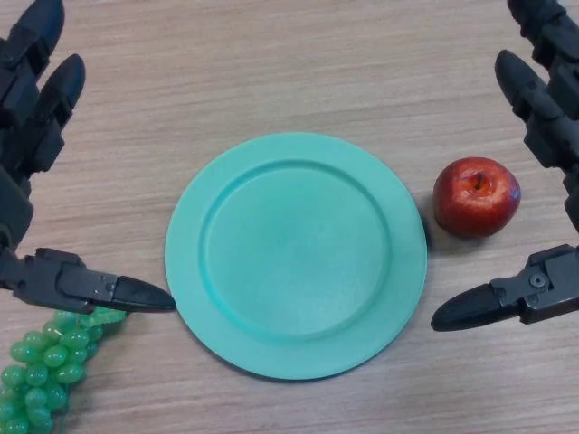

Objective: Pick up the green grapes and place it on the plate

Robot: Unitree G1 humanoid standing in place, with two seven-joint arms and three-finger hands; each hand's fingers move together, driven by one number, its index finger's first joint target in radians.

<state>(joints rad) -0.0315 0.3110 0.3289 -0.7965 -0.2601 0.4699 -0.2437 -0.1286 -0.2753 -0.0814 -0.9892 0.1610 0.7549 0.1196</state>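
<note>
A bunch of green grapes [45, 366] lies on the wooden table at the bottom left, partly cut off by the view's edge. A teal plate [296, 253] sits empty in the middle of the table. My left hand [36, 127] is at the left edge, open, fingers straight and its thumb [95, 287] stretched just above the top of the grapes. My right hand [543, 99] is at the right edge, open and empty, its thumb [493, 305] pointing toward the plate.
A red apple [476, 196] stands on the table just right of the plate, between my right hand's fingers and thumb. The wooden table [289, 63] extends beyond the plate toward the far side.
</note>
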